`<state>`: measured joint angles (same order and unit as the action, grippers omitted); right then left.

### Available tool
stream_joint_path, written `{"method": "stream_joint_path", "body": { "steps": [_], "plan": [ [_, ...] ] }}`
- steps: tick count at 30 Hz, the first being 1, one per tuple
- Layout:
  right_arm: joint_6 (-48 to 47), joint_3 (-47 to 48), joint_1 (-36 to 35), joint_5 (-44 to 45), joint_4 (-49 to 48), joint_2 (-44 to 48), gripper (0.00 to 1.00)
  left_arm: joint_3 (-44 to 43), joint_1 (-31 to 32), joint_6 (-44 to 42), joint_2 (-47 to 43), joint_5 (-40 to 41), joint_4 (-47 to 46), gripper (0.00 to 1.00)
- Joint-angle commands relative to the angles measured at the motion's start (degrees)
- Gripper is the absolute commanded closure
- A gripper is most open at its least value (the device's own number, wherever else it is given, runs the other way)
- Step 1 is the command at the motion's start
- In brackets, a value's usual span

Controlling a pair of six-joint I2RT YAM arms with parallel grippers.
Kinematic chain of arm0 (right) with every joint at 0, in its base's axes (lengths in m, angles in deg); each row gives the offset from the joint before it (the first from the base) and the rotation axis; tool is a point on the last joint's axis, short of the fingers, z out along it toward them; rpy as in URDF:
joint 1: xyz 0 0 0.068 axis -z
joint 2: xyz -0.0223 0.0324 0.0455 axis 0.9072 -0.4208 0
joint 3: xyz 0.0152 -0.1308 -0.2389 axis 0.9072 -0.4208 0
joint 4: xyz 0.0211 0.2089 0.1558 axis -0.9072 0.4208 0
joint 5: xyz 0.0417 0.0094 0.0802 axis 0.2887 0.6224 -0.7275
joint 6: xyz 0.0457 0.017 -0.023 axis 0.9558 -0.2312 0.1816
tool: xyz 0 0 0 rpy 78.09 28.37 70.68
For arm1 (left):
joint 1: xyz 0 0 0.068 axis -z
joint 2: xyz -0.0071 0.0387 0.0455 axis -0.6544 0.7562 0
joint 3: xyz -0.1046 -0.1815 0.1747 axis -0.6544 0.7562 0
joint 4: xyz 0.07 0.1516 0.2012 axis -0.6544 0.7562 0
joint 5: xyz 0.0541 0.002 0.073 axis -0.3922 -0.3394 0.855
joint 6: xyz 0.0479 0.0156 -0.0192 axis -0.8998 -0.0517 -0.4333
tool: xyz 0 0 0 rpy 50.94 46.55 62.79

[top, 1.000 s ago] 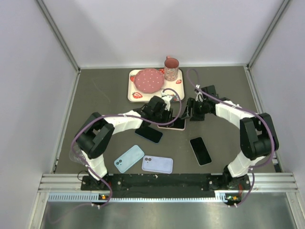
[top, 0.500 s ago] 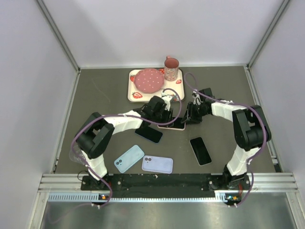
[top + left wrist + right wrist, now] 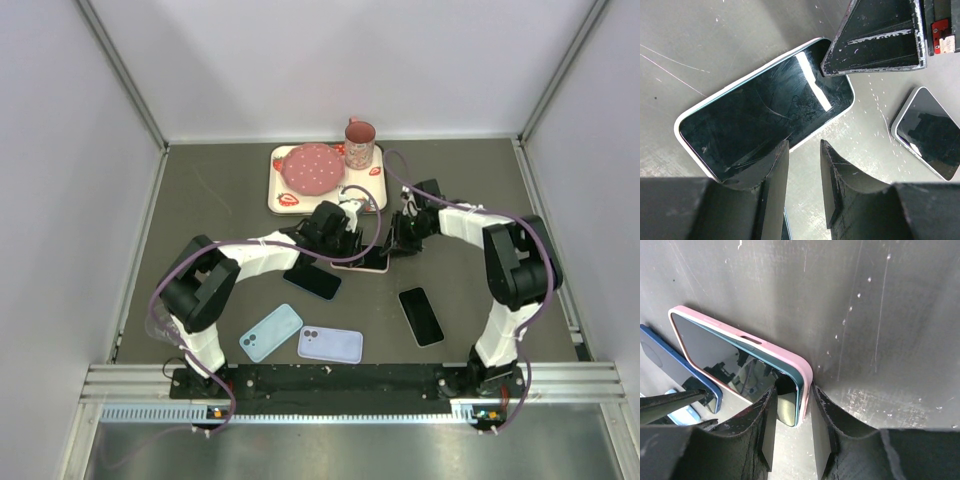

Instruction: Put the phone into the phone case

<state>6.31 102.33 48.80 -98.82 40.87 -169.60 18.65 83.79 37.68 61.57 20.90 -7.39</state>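
Observation:
A teal phone [image 3: 720, 352] lies screen up in a pink phone case [image 3: 770, 347] on the dark table, mid-table in the top view [image 3: 365, 264]. My right gripper [image 3: 794, 390] straddles its near right corner: one finger is over the screen, the other against the pink wall outside, and the jaws are closing on that corner. My left gripper [image 3: 804, 145] stands at the phone's [image 3: 760, 115] opposite side. Its left finger rests on the screen's edge and the gap between its fingers holds nothing. The right gripper's finger [image 3: 875, 40] shows on the far corner.
A dark blue phone [image 3: 312, 281] lies just left of the cased one and a black phone [image 3: 421, 315] to its front right. A light blue case [image 3: 270, 332] and a lavender case [image 3: 330, 344] lie near the front edge. Behind are a tray [image 3: 283, 195], a pink plate [image 3: 311, 168] and a mug [image 3: 360, 143].
My right gripper has come down onto the cased phone's corner and its jaws have narrowed around it. The left arm and the phone have stayed put.

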Motion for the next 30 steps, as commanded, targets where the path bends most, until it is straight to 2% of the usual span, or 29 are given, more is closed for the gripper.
{"method": "stream_joint_path", "body": {
  "steps": [1,5,17,30],
  "plan": [
    [-3.0,1.6,-1.2,12.7,5.0,-3.6,0.69,-2.5,0.6,0.1,0.4,-0.3,-0.8,0.63],
    [-3.5,3.5,-3.2,17.2,7.7,-5.3,0.70,-3.5,0.9,0.0,1.3,0.1,1.2,0.63],
    [-4.6,6.9,-5.1,23.0,12.1,-8.8,0.73,-7.6,1.2,1.1,7.7,-2.8,4.4,0.62],
    [-5.1,9.7,-7.8,29.9,16.0,-12.4,0.73,-10.2,1.2,2.3,12.5,-1.1,7.8,0.62]
  ]
}}
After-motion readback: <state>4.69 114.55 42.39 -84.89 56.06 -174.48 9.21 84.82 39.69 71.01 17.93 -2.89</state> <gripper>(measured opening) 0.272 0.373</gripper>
